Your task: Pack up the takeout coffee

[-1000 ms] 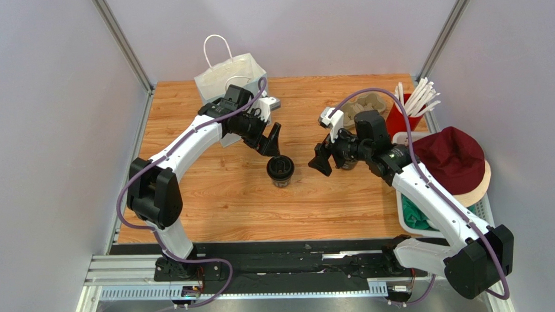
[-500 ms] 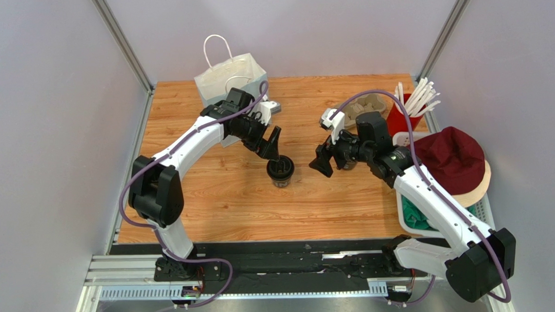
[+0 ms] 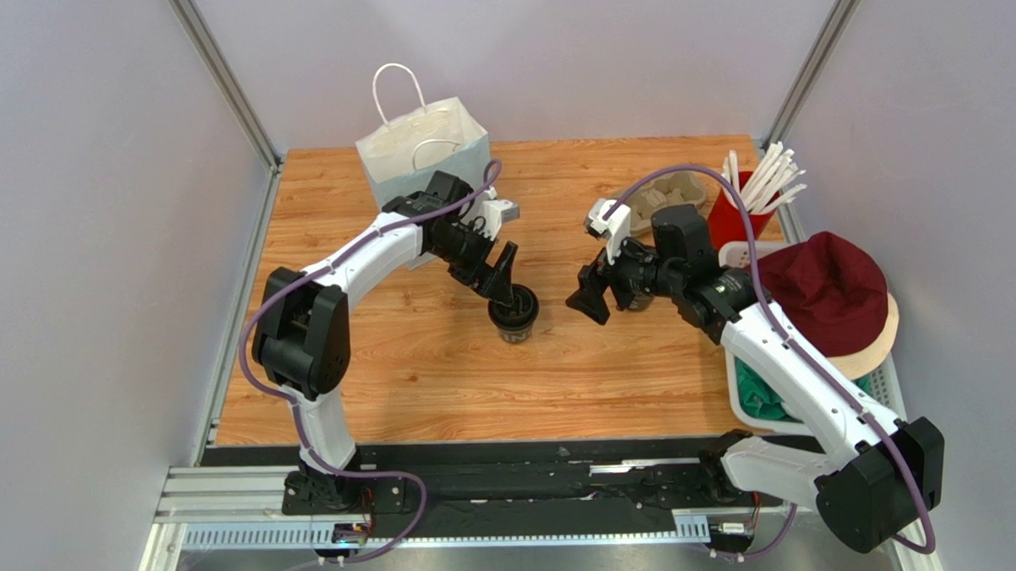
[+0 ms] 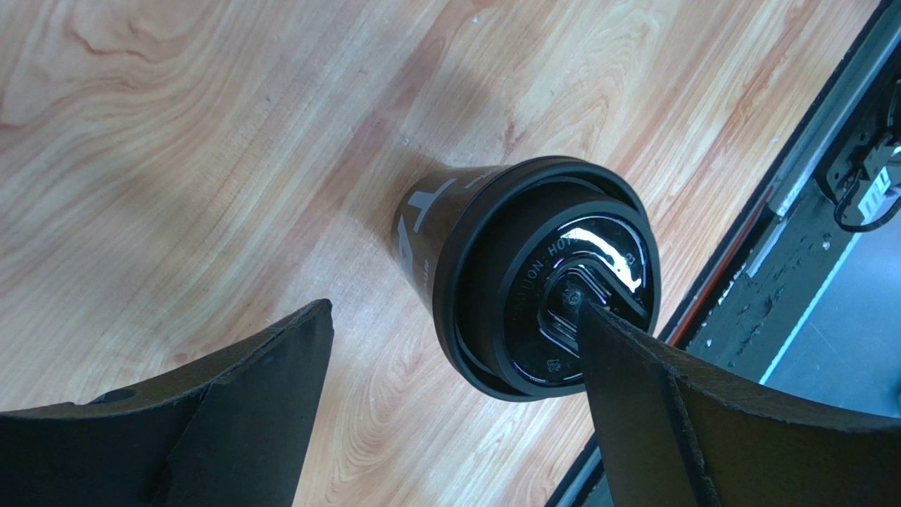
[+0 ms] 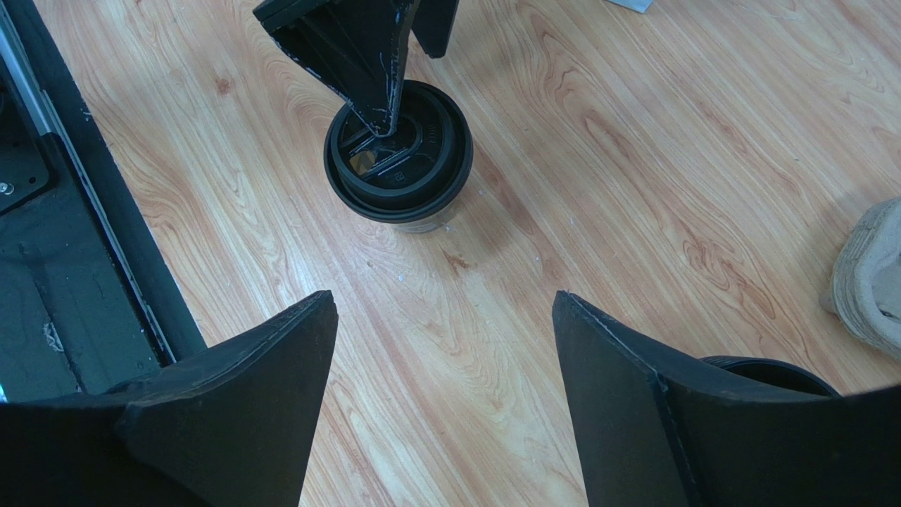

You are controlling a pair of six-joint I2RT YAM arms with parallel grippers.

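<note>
The takeout coffee (image 3: pixel 514 313) is a black lidded cup standing upright on the wooden table, at the centre. My left gripper (image 3: pixel 502 282) hangs open just above it. In the left wrist view one fingertip (image 4: pixel 588 317) lies over the glossy lid (image 4: pixel 561 296). The other finger (image 4: pixel 277 370) stands well clear of the cup's side, over bare wood. My right gripper (image 3: pixel 590 295) is open to the right of the cup, apart from it. In its wrist view its fingers (image 5: pixel 301 349) frame bare wood, with the cup (image 5: pixel 400 158) farther off under the left arm's finger.
A white paper bag (image 3: pixel 420 147) stands at the back left. The brown pulp carrier (image 3: pixel 656 194) and a red cup of straws (image 3: pixel 742 212) sit at the back right. A maroon hat (image 3: pixel 833 287) lies on a white bin. A dark rim (image 5: pixel 772 370) shows beside the right gripper's finger.
My left arm has lowered its gripper toward the cup, so one fingertip now sits over the lid. The right arm and the cup have stayed put.
</note>
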